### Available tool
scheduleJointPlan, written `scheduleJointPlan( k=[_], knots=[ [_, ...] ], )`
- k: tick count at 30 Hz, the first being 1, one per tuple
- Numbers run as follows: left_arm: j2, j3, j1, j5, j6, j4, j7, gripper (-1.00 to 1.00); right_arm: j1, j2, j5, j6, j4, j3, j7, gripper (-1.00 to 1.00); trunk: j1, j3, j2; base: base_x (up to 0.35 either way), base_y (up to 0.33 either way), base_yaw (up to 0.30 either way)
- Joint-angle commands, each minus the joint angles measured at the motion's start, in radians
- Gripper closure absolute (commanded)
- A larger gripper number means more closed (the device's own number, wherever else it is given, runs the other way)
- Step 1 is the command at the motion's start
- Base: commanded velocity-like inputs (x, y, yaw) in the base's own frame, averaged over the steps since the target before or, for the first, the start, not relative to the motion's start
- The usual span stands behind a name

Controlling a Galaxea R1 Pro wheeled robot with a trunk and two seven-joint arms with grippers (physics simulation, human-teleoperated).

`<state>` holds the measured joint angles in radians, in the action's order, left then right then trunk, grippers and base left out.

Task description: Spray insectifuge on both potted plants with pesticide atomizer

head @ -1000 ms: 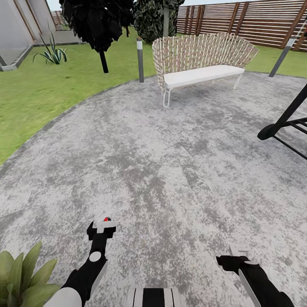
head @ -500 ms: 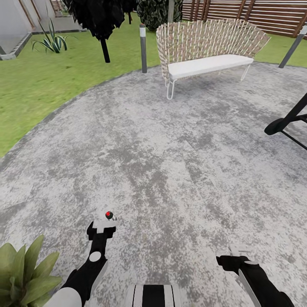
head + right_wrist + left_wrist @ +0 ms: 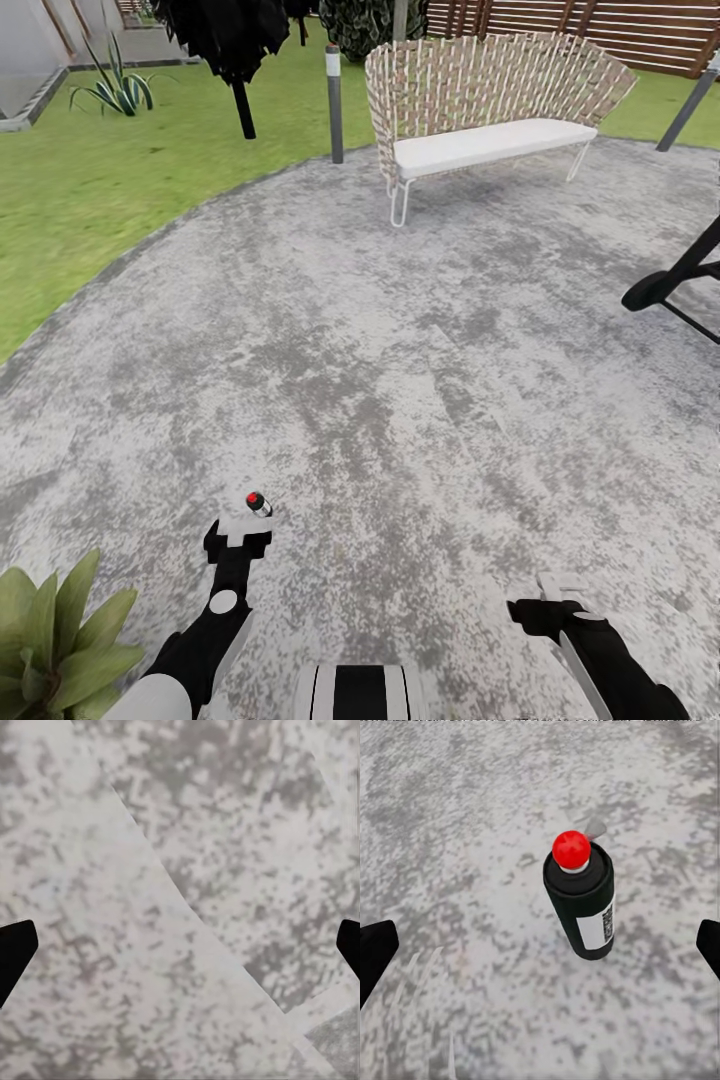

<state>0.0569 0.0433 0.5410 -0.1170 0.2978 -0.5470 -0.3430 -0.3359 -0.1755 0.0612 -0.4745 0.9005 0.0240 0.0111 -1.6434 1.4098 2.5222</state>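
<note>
- Mottled grey gravel patio (image 3: 400, 380) was seen filling most of the head view, bordered at the upper left of the frame by green lawn (image 3: 110, 190), with a brown slatted fence (image 3: 600, 25) across the top right.
- On that gravel the pesticide atomizer (image 3: 257, 502) was found standing upright at the lower left of the head view, just above the left gripper (image 3: 238, 535); in the left wrist view it appeared as a dark bottle (image 3: 580, 900) with a red top and a white label strip, near the centre of the frame.
- The left gripper's black fingertips (image 3: 376, 952) were seen at the far side edges of the left wrist view, spread wide and well apart from the bottle, with nothing held.
- The right gripper (image 3: 560, 600) was seen at the lower right of the head view over bare gravel; its dark fingertips (image 3: 15, 949) were likewise parted at the edges of the right wrist view, with nothing between them.
- A potted plant (image 3: 55, 640) with pointed green leaves was seen at the lower left corner of the head view, beside the left arm.
- A woven bench (image 3: 480, 110) with a white seat was placed at the upper centre, beside a grey post (image 3: 334, 100).
- A dark-leaved tree (image 3: 230, 45) and a striped-leaf plant (image 3: 115, 90) were seen on the lawn at the upper left.
- A black frame (image 3: 680, 285) was seen at the right edge.
</note>
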Motion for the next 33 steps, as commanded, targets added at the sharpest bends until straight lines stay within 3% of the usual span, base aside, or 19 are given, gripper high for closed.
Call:
scheduleJointPlan(
  k=[1,8,33],
  knots=[
    [0.000,0.003,0.001,-0.011,0.000,0.001,-0.010,-1.00,0.000,0.000,0.006,-0.005,0.001,0.002,0.001,-1.00,0.000,0.001,0.000,0.000,0.000,-0.139],
    [0.000,0.003,0.001,-0.011,0.000,0.001,-0.010,-1.00,0.000,0.001,0.006,-0.006,0.001,0.003,0.001,-1.00,0.000,0.001,0.000,0.000,0.000,-0.126],
    [-0.001,0.003,0.001,-0.010,0.000,0.001,-0.010,-1.00,0.000,0.001,0.006,-0.005,0.001,0.002,0.001,-1.00,0.000,0.001,0.000,0.012,0.050,-0.002]
  ],
)
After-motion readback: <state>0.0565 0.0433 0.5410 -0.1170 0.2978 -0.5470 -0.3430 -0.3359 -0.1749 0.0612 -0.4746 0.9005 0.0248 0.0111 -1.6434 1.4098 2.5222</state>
